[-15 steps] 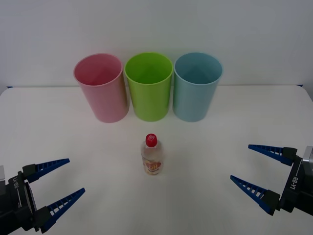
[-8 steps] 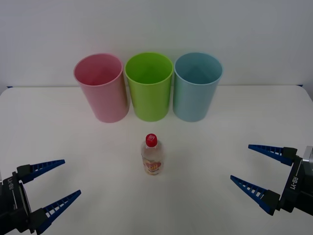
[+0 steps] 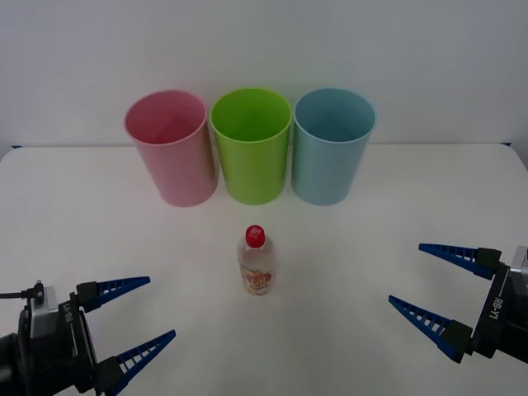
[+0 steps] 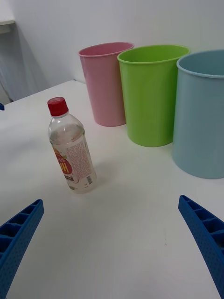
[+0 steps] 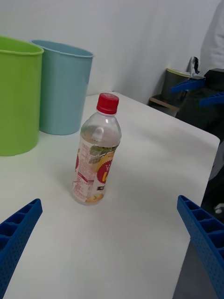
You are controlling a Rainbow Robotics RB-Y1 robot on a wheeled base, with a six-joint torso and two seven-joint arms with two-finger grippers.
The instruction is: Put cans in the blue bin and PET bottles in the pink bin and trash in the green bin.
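A small clear PET bottle (image 3: 256, 262) with a red cap and a yellow-and-red label stands upright in the middle of the white table. Behind it, in a row, are the pink bin (image 3: 169, 148), the green bin (image 3: 251, 147) and the blue bin (image 3: 332, 147), all upright. My left gripper (image 3: 161, 308) is open, low at the front left, pointing at the bottle (image 5: 96, 154) with a gap between them. My right gripper (image 3: 405, 273) is open at the front right, farther from the bottle (image 4: 71, 147). Nothing is held by either one.
The white table (image 3: 82, 214) ends at a white wall behind the bins. In the left wrist view the green bin (image 5: 16, 96) and the blue bin (image 5: 63, 86) stand beyond the bottle, and the table's edge runs past it.
My left gripper has moved in from the front left corner, rightward toward the bottle, still open. The right gripper, bottle and bins have not moved.
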